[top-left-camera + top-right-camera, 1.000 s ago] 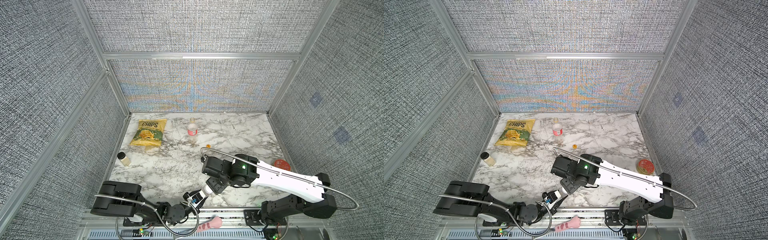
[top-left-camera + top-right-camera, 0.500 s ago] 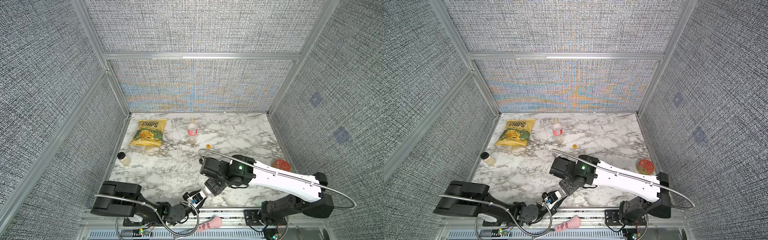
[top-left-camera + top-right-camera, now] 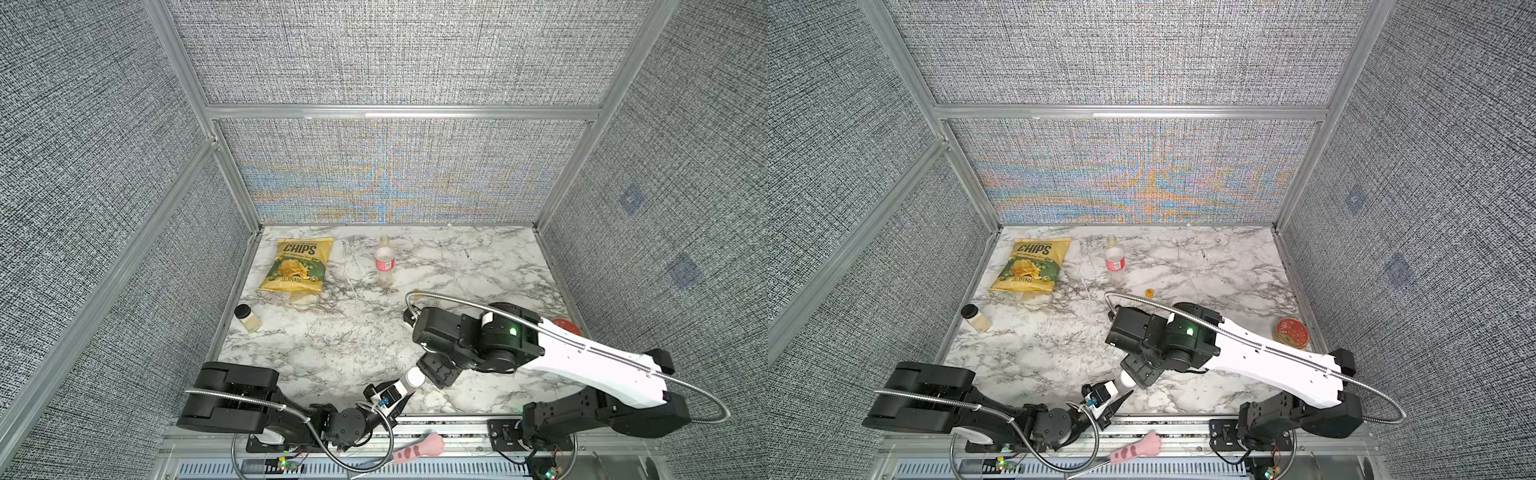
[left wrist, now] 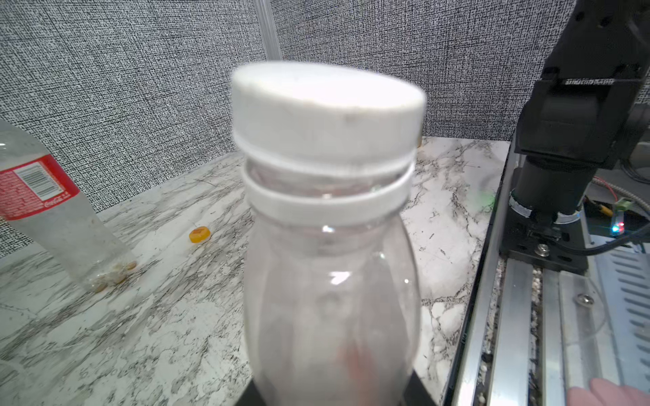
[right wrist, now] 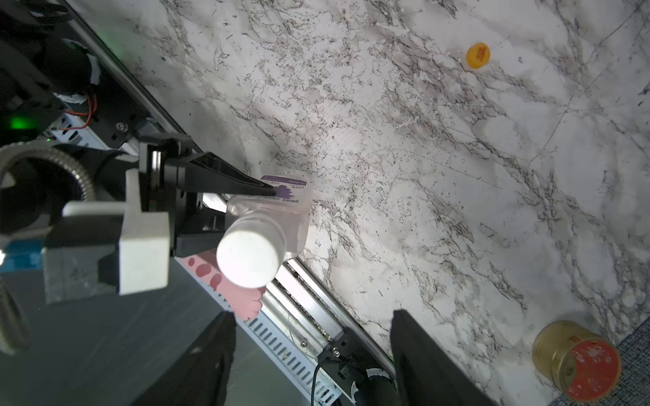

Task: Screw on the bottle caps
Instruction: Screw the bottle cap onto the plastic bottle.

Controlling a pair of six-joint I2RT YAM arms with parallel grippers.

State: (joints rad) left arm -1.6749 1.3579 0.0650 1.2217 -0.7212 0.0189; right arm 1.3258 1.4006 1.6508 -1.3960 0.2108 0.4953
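My left gripper (image 3: 394, 395) (image 3: 1106, 397) is shut on the short pink-tinted bottle (image 4: 330, 281) (image 5: 281, 200) at the table's front edge. The bottle's lower body fills the gap between the jaws in the left wrist view. The white cap (image 4: 327, 116) (image 5: 249, 256) (image 3: 414, 377) sits on its neck, with a thin gap above the white ring. My right gripper (image 5: 311, 316) (image 3: 436, 372) hovers open and empty just above the cap, not touching it. The red-label bottle (image 3: 384, 262) (image 4: 42, 211) stands uncapped at the back. The orange cap (image 3: 1149, 292) (image 5: 478, 55) lies on the marble between them.
A yellow chips bag (image 3: 297, 266) lies at the back left. A small black-lidded jar (image 3: 247, 318) is by the left wall. A gold tin with a red lid (image 3: 1291, 332) (image 5: 577, 358) stands near the right edge. A pink object (image 3: 419, 446) lies below the table's front rail.
The right arm rose a little and shifted slightly right above the white cap. Both grippers' openings and the held bottle look unchanged.
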